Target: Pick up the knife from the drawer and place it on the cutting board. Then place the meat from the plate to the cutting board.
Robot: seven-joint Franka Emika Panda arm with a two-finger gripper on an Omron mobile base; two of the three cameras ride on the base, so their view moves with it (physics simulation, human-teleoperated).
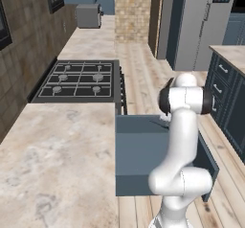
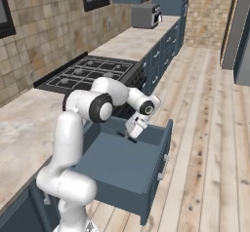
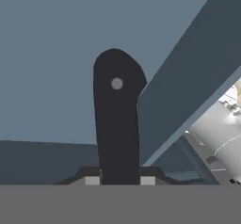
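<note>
The drawer (image 2: pixel 122 165) stands pulled out from under the counter, its slate-blue floor (image 1: pixel 139 150) bare but for a knife. My gripper (image 2: pixel 131 133) reaches down into its far end, near the back wall. In the hand view the knife's black handle (image 3: pixel 116 119), with a grey rivet, runs up from between my fingertips (image 3: pixel 92 180), and the gripper (image 3: pixel 120 180) is shut on it over the drawer floor (image 3: pixel 56 39). The blade is hidden. The cutting board, the meat and the plate are out of view.
A black gas cooktop (image 1: pixel 79 81) sits on the counter just beyond the drawer, with a grey appliance (image 1: pixel 88 16) further along. The beige stone counter (image 1: pixel 52 165) lies to the left. Blue cabinets (image 1: pixel 229 93) and a tall fridge (image 1: pixel 201 21) flank the wooden floor.
</note>
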